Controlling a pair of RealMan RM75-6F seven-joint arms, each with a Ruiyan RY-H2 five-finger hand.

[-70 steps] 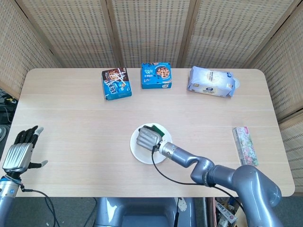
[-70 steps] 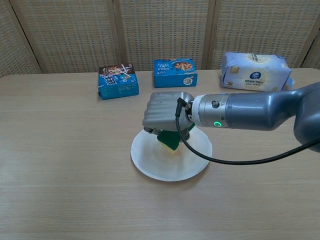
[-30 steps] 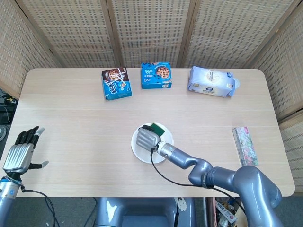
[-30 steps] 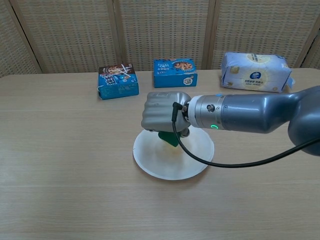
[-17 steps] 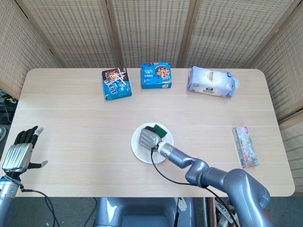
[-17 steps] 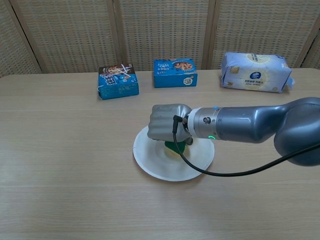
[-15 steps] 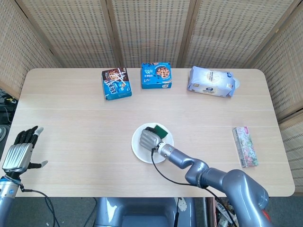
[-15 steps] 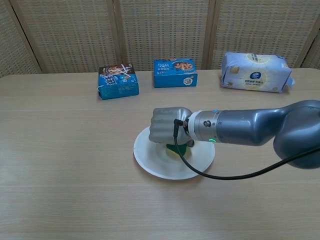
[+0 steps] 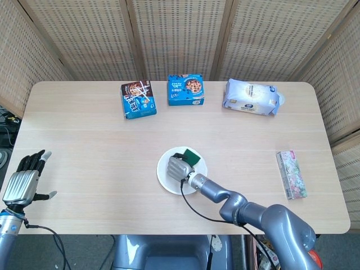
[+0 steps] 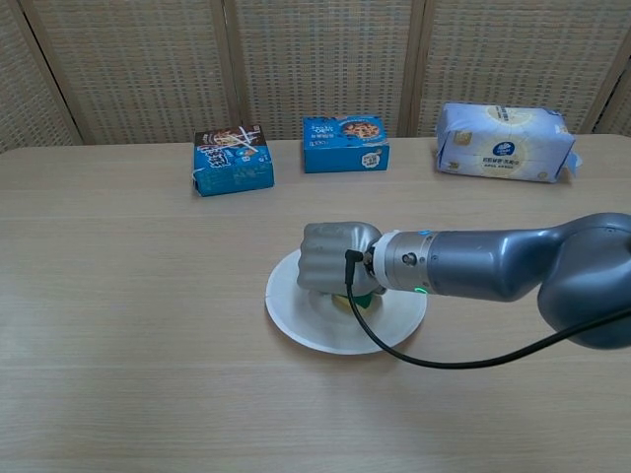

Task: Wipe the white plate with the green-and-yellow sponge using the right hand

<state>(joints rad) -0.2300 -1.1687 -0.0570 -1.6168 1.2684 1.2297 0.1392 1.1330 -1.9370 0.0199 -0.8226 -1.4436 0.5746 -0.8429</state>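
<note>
White round plate, under right hand clenched on green-and-yellow sponge: heavy sideways pressure risks sliding it off-centre. Left hand idle, fingers apart, holding nothing.

Sponge partly hidden under right hand; much of green face shows in head view, sliver of green and yellow in chest view. Right hand's fingers and contact with white plate hidden. Left hand absent from chest view; right arm cut by frame edge. Box print too small to read.
</note>
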